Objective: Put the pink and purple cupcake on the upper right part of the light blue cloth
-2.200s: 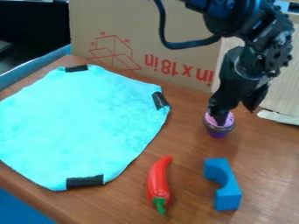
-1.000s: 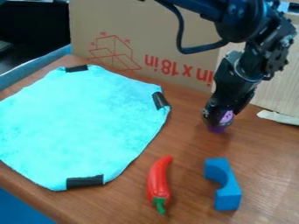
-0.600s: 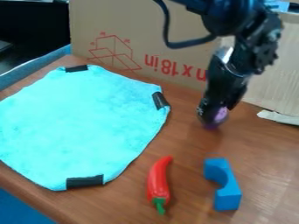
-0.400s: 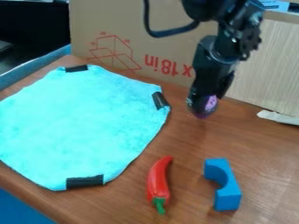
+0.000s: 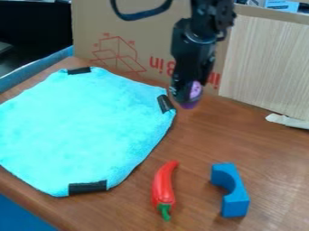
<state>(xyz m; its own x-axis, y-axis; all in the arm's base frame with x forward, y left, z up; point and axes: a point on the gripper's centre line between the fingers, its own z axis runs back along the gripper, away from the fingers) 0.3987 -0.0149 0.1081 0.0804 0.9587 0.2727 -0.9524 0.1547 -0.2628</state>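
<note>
A brown wooden bench (image 5: 193, 146) runs beneath a cardboard box (image 5: 136, 34) with red markings, which stands upright along its back. At left, a bright turquoise cloth (image 5: 81, 128) lies spread flat, with black strips of tape (image 5: 87, 187) at its near edge, far corner and right corner. Right of the cloth's near edge, a red chili pepper (image 5: 163, 185) rests with its green stem toward the camera, well apart from the gripper (image 5: 184, 94). Farther back, the gripper hangs in front of the box, clamped around a small purple toy cupcake (image 5: 195, 90) held above the bench just right of the cloth's right corner. To the right, a blue arched block (image 5: 235, 198) sits on the near side of the bench. Behind it, a pale wood-grained panel (image 5: 265, 63) stands near a torn white scrap (image 5: 287, 121).

Compared with the earlier frames, the cupcake has left its spot on the bench, behind the block, and has been carried up and leftward toward the cloth. The cloth, pepper and block have not moved.
</note>
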